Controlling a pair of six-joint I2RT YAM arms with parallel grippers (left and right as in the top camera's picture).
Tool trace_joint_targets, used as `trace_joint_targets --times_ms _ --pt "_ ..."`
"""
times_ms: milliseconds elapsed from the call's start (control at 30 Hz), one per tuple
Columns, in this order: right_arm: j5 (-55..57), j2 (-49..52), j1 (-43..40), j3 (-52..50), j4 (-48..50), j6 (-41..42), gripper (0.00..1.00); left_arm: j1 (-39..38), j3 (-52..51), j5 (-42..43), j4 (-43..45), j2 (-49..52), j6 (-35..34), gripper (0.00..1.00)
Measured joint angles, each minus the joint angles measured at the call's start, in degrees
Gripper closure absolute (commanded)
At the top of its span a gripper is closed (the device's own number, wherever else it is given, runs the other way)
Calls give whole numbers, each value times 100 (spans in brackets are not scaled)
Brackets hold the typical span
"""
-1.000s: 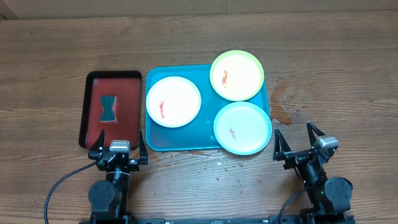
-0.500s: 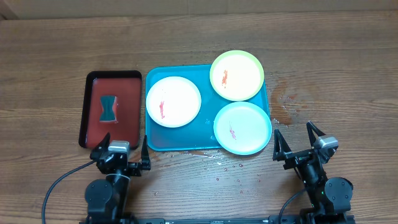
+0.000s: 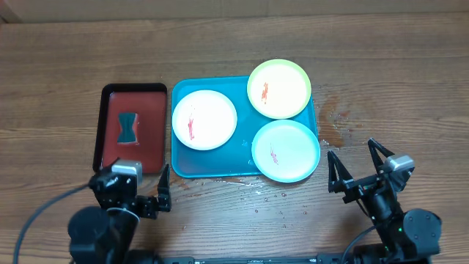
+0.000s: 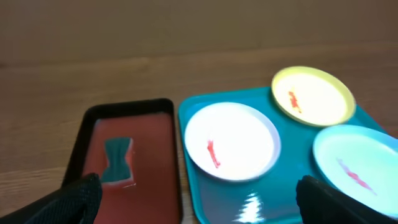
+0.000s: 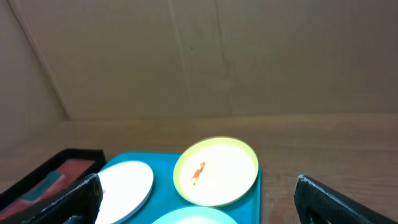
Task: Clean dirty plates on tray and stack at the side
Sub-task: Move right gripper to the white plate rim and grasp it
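Three plates lie on the blue tray (image 3: 220,170). The pinkish-white plate (image 3: 204,119) is at the left, the yellow-green plate (image 3: 279,89) at the back right, the pale teal plate (image 3: 286,150) at the front right. Each has a red smear. My left gripper (image 3: 132,183) is open and empty, near the table's front edge by the tray's front left corner. My right gripper (image 3: 353,161) is open and empty, in front of and right of the teal plate. The left wrist view shows the white plate (image 4: 231,140) and the tray (image 4: 217,202); the right wrist view shows the yellow-green plate (image 5: 216,170).
A dark red, black-rimmed tray (image 3: 150,132) stands left of the blue tray and holds a teal sponge (image 3: 128,127). Water drops lie on the wood (image 3: 333,125) right of and in front of the blue tray.
My left arm has risen and shifted slightly toward the front edge. My right arm has shifted slightly right. Both grippers stay open; the plates have not moved.
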Motion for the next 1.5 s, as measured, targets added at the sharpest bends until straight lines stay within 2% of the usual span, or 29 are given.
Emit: trace_joint_targets --times_ms 267,500,733,800,967,1167,1267,1367,1500 --pt "-216 999 -2 1388 -975 -9 0 0 1659 564 -1495 1707 -20 0" --pt "-507 2175 -2 2747 -2256 -13 0 0 2876 796 -2723 3095 -28 0" --pt "-678 3585 -2 4236 -3947 -17 0 0 3198 1075 -3047 3801 -166 0" --pt "-787 3910 -2 4529 -4159 -13 0 0 3198 1211 -3056 3915 -170 0" --pt "-1239 4538 -2 4728 -3978 39 0 0 3198 1425 -3053 4212 -170 0" --pt "-1853 5283 0 4730 -3480 258 20 0 3198 1534 -3018 4627 -170 0" --pt "-1895 5716 31 4730 -3292 505 23 0 3202 1541 -2892 4745 -203 5" --pt "-1834 6238 136 4750 -3095 772 24 0 3392 1305 -2844 4859 -505 6" --pt "-1523 7007 446 5095 -3099 1047 25 0 4116 584 -3069 5062 -1071 6"
